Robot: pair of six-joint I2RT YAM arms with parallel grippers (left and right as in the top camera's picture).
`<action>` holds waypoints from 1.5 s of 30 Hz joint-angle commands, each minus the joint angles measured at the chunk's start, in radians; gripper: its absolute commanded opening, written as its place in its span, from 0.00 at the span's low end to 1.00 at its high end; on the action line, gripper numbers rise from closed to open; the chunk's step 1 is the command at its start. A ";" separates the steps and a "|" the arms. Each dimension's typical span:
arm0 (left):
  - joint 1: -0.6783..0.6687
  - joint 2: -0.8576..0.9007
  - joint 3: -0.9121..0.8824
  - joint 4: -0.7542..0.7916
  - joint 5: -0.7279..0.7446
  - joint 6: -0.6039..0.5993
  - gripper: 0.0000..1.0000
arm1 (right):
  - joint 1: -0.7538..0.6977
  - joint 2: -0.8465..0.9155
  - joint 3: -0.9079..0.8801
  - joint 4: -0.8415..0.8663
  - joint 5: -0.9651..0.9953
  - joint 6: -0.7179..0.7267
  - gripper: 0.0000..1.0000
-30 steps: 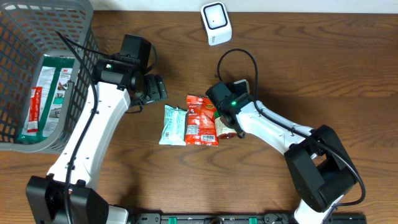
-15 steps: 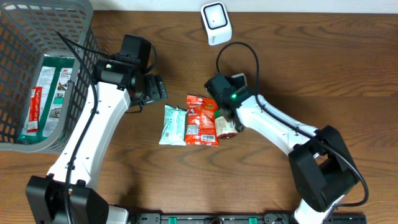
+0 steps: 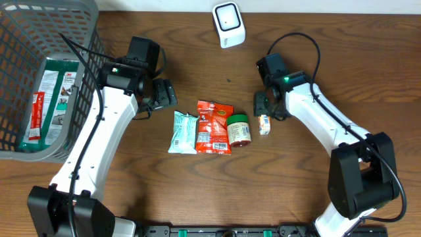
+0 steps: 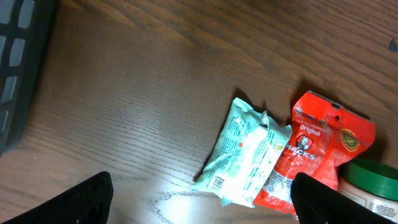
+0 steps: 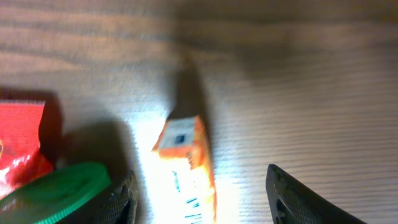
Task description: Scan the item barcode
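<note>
Orange packet [image 5: 186, 163] lies loose between spread jaws of my right gripper [image 5: 200, 198], untouched; jar [image 3: 239, 129] just left, bare table [image 3: 296, 191] right. Left gripper [image 4: 202, 190] wide.

Both arms stand on a black mounting rail [image 3: 217, 232] with green marks. The left arm [image 3: 99, 141] and right arm [image 3: 322, 125] have smooth white shells and black joint blocks. At the ends far from the rail, each carries a small green light [image 3: 285, 79] and a looping black cable [image 3: 296, 35]. The left tool [image 3: 161, 94] and right tool [image 3: 266, 105] are black, with rounded fingers [image 4: 81, 199].

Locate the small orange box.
In the overhead view, the small orange box lies on the table just right of the green-lidded jar, next to the right end effector.
</note>
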 commanded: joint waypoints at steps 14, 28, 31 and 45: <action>0.003 0.002 -0.009 -0.003 -0.006 0.017 0.92 | 0.014 -0.017 -0.119 0.086 -0.042 -0.006 0.15; 0.003 0.002 -0.009 -0.003 -0.006 0.017 0.91 | 0.053 -0.017 -0.119 0.097 -0.055 -0.006 0.34; 0.003 0.002 -0.009 -0.003 -0.006 0.017 0.91 | 0.053 -0.017 -0.119 0.103 -0.056 -0.006 0.29; 0.003 0.002 -0.009 -0.003 -0.006 0.017 0.91 | 0.040 -0.047 -0.084 0.094 -0.045 -0.068 0.61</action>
